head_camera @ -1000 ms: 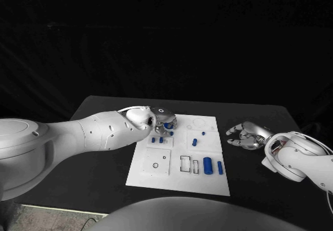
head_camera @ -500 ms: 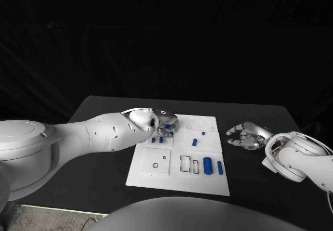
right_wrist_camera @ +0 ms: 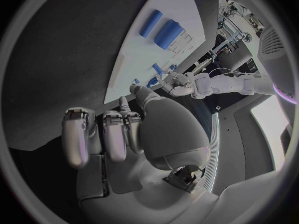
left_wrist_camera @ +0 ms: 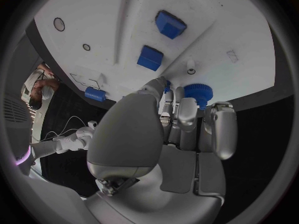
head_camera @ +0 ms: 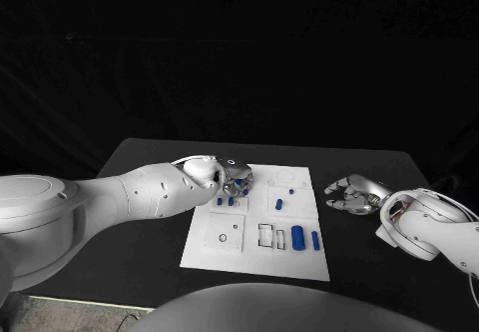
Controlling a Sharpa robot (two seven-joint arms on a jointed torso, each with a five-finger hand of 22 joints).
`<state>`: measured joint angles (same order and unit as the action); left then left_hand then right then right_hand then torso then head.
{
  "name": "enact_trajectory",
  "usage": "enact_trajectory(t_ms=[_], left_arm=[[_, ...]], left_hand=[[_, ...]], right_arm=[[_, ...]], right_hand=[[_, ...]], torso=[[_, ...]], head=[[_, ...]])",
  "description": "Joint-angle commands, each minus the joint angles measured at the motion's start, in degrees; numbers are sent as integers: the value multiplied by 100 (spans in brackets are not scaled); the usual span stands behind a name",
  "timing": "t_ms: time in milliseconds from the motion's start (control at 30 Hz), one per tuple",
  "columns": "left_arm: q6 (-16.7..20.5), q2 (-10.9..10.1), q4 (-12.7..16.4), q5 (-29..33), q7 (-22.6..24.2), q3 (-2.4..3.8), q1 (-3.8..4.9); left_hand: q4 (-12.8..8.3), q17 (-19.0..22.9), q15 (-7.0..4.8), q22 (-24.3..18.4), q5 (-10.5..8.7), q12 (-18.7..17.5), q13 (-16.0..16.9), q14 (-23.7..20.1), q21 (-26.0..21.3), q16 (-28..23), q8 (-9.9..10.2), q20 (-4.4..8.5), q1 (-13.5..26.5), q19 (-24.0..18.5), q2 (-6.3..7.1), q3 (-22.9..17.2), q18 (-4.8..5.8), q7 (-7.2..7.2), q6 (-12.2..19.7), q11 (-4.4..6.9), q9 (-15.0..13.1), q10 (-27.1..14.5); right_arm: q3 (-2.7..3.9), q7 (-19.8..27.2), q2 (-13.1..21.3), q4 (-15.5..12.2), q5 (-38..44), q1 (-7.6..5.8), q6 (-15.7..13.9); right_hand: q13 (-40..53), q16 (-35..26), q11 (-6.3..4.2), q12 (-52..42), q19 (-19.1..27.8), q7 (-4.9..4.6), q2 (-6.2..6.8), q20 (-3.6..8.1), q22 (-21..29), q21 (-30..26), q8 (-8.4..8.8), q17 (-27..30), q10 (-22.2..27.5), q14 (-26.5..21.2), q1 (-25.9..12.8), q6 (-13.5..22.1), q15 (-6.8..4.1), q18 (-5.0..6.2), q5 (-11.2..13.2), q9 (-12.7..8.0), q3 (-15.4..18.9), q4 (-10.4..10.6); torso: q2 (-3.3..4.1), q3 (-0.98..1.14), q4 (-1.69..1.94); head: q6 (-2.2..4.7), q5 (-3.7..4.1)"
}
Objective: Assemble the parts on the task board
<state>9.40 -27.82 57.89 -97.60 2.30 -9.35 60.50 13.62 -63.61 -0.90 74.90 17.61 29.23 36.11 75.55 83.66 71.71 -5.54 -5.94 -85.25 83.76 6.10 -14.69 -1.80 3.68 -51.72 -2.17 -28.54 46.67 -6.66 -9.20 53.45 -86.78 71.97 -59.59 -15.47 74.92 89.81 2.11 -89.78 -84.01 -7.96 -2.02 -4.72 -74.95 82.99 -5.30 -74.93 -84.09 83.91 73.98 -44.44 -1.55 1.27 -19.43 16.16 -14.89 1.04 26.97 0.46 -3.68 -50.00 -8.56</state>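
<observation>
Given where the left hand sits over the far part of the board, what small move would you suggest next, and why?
Probably lower the left hand slightly: its fingertips hold a small blue part just above the white task board, beside a small socket. The right hand hovers idle above the black table.

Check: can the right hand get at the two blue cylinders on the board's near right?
Probably yes. The right hand sits off the board, holding nothing, and nothing lies between it and the cylinders; the left hand works the far side.

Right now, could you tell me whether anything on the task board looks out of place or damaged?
Nothing stands out. The task board lies flat, the blue parts lie tidily on it, and the left hand holds a small blue part beside the blue gear.
</observation>
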Motion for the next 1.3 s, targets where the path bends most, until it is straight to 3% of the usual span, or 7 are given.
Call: enact_trajectory(t_ms=[33, 233, 700, 900, 1067, 1300], left_arm=[[-147, 26, -12, 103, 29, 4, -5], [-161, 43, -37, 199, 76, 4, -15], [-108, 74, -109, 338, 187, 5, -29], [2, 83, -127, 367, 269, 5, -40], [143, 71, -134, 375, 347, 5, -50], [443, -48, -70, 414, 404, 34, -52]], left_hand=[[-7, 13, 7, 1273, 36, -42, -47, -30, -2, -34, -50, 28, 22, 101, -17, -52, 1, 13, -76, -39, 8, 18], [-49, 56, -20, 1285, 50, -145, -211, -28, 32, -16, -117, 30, 41, 128, -35, -141, 10, 34, -237, -1, 19, 163], [-159, 207, -39, 1294, 4, -389, -578, -58, 58, -25, -82, 34, 89, 148, -3, -282, 17, 62, -269, 32, 110, 544], [-289, 263, -95, 1323, 0, -432, -727, -30, 135, -19, -223, 46, 14, 212, -66, -363, 38, 66, -555, 86, 75, 938], [-415, 348, -105, 1344, 60, -677, -1012, 42, 194, -42, -365, 99, -21, 263, -86, -413, 54, 79, -834, 95, 23, 1378], [-513, 467, -109, 1354, 146, -1204, -1505, 136, 219, -91, -406, 136, 27, 291, -53, -500, 62, 95, -981, 82, 8, 1843]], right_arm=[[0, 4, -5, 0, 6, 3, 70], [0, 4, -19, 7, 6, 3, 65], [0, -2, -29, 19, 6, 3, 71], [0, -5, -32, 19, 4, 3, 74], [0, -7, -31, 20, 2, 3, 75], [0, 0, -31, 28, 2, 3, 62]], right_hand=[[1508, 19, 35, -22, -194, 0, 35, -31, -1239, -30, 23, -1507, -591, 609, 36, -34, 36, 72, -20, -8, -34, -12], [1508, 19, 34, -22, -189, 1, 35, -31, -1236, -39, 24, -1507, -591, 609, 38, -35, 35, 75, -25, -10, -40, -13], [1508, 19, 33, -22, -187, 1, 34, -31, -1235, -43, 24, -1507, -591, 609, 42, -37, 35, 76, -31, -12, -48, -17], [1508, 19, 33, -22, -186, 1, 32, -31, -1234, -44, 22, -1507, -591, 609, 47, -42, 34, 76, -34, -13, -55, -20], [1508, 19, 33, -22, -186, 1, 31, -30, -1234, -45, 21, -1507, -591, 609, 50, -46, 34, 76, -36, -14, -61, -22], [1508, 19, 33, -22, -186, 1, 31, -30, -1234, -45, 21, -1507, -591, 609, 50, -46, 34, 76, -36, -14, -61, -22]], torso=[[2, 0, 2], [0, 2, 3], [5, 2, 4], [3, 1, 3], [0, 5, 7], [-5, 9, 12]], head=[[0, 4], [0, 9], [0, 20], [0, 18], [0, 22], [0, 18]])
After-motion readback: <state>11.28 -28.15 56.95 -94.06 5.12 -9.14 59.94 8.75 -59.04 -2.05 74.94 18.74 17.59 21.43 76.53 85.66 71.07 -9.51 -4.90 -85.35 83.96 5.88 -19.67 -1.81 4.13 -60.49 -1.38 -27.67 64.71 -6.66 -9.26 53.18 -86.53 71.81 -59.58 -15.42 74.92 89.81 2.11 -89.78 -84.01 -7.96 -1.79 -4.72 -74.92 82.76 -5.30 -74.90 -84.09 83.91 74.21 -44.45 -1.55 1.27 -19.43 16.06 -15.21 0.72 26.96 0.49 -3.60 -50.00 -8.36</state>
